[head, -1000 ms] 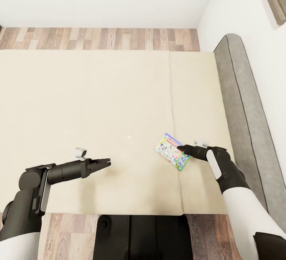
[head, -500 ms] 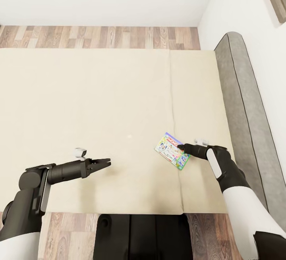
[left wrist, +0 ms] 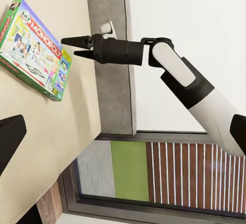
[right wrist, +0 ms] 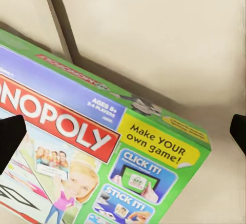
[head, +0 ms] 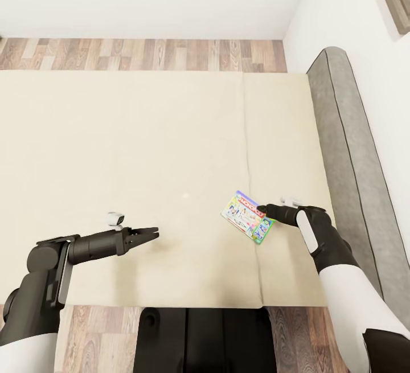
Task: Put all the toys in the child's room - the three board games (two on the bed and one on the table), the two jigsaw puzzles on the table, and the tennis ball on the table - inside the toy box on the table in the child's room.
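Black two-fingered left gripper (head: pixel 149 234) hovers empty, wide open, over the beige bed's (head: pixel 142 151) near edge. Farther right, the right gripper (head: pixel 263 209), jaws spread, straddles the flat green-edged Monopoly board game box (head: pixel 246 217) by the mattress seam; closing off-centre could skid it away.

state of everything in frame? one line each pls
White-and-green Monopoly board game box: lying flat on the bed, face up, not gripped.
Right gripper: open, fingers either side of the box's edge, not closed on it.
Left gripper: wide open, holding nothing, hovering over the mattress.
Wide bed with beige mattress pads: bare apart from the one box; the box sits by the seam between pads.
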